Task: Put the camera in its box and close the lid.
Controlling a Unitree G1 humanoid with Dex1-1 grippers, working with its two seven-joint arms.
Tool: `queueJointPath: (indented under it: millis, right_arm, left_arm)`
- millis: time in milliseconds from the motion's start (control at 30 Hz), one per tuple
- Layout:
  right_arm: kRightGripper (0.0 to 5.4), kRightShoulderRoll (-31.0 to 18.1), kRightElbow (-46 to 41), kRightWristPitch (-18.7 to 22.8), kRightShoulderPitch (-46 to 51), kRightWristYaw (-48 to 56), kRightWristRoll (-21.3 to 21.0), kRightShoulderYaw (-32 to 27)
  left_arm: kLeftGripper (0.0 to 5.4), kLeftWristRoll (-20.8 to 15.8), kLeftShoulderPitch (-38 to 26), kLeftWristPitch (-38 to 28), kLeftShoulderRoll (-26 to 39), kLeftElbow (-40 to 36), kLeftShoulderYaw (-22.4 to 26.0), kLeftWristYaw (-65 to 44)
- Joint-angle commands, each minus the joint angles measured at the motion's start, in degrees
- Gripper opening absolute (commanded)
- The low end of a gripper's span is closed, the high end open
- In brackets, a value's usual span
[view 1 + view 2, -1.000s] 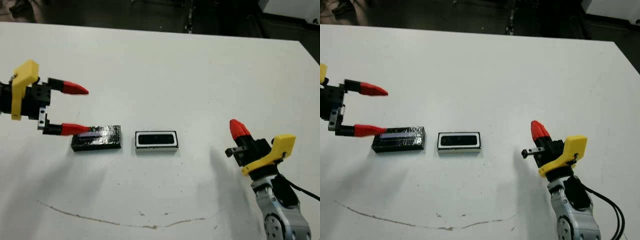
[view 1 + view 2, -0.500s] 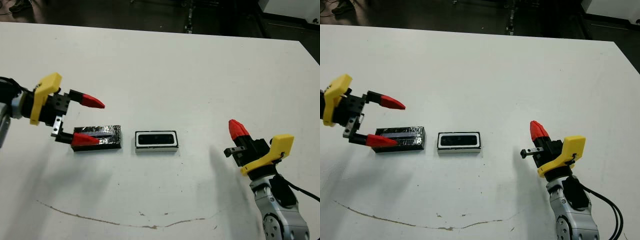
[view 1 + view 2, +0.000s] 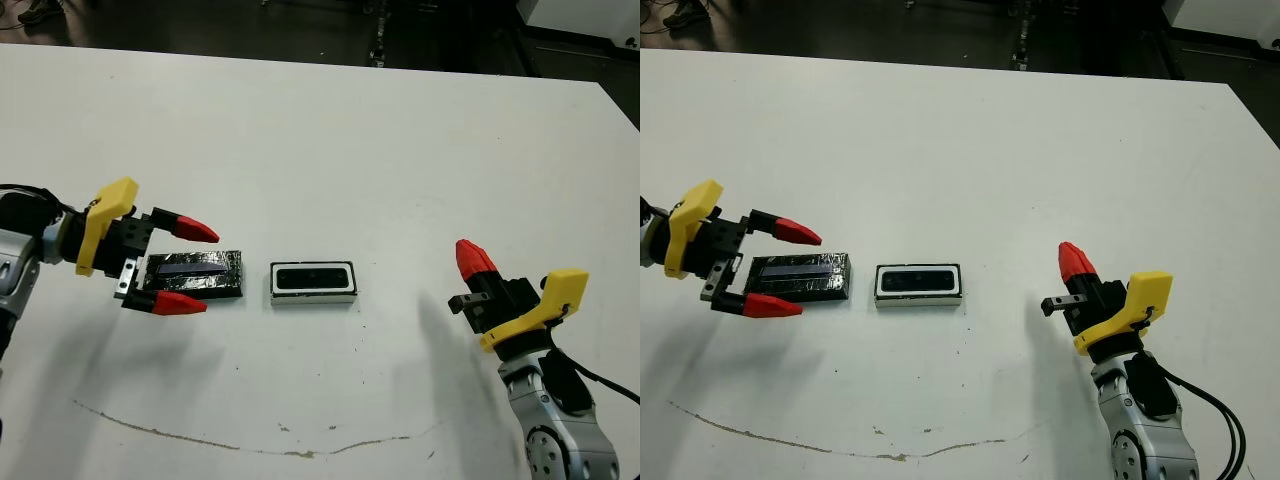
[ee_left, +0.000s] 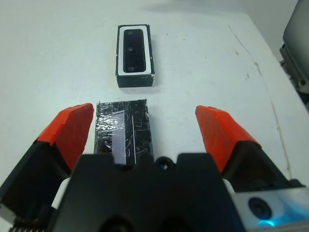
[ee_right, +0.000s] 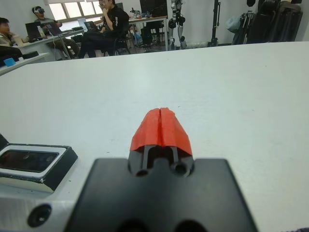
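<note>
The box (image 3: 273, 281), a small tray with a white rim, sits at the table's middle, and the black camera (image 3: 313, 278) lies inside it. Just left of it the lid (image 3: 200, 274), a crinkly black slab, lies flat on the table apart from the box. My left gripper (image 3: 211, 271) is open, one red finger on each long side of the lid's left end; in the left wrist view the lid (image 4: 124, 130) runs between the fingers (image 4: 72, 128), and the box (image 4: 134, 73) lies beyond. My right gripper (image 3: 470, 258) is shut and empty, to the right of the box (image 5: 48, 176).
A thin brown curved mark (image 3: 250, 445) crosses the table near its front edge. Several people (image 5: 108, 24) sit at desks far beyond the table in the right wrist view. The table's far edge (image 3: 300, 58) borders a dark floor.
My left gripper has moved right and toward the front edge, and its fingers now straddle the lid's left end. The right arm, box and lid have stayed put.
</note>
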Motion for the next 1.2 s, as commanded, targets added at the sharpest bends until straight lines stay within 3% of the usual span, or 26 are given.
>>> queueJointPath:
  millis: [33, 500, 1200]
  right_arm:
    - [0.02, -0.85, 0.52, 0.42, 0.22, 0.63, 0.88, -0.59]
    - [0.02, -1.05, 0.76, 0.52, 0.31, 1.1, 1.31, -0.4]
    - [0.02, -0.8, 1.26, -0.41, 0.9, 1.74, 0.06, 0.13]
  left_arm:
    - [5.4, 1.41, 0.8, -1.12, -0.46, 0.07, -0.68, 0.27]
    - [5.4, 3.57, 1.52, 0.81, 0.47, -1.83, -0.22, 4.99]
    - [5.4, 8.26, -4.11, 0.66, -0.91, 4.68, -3.43, 3.67]
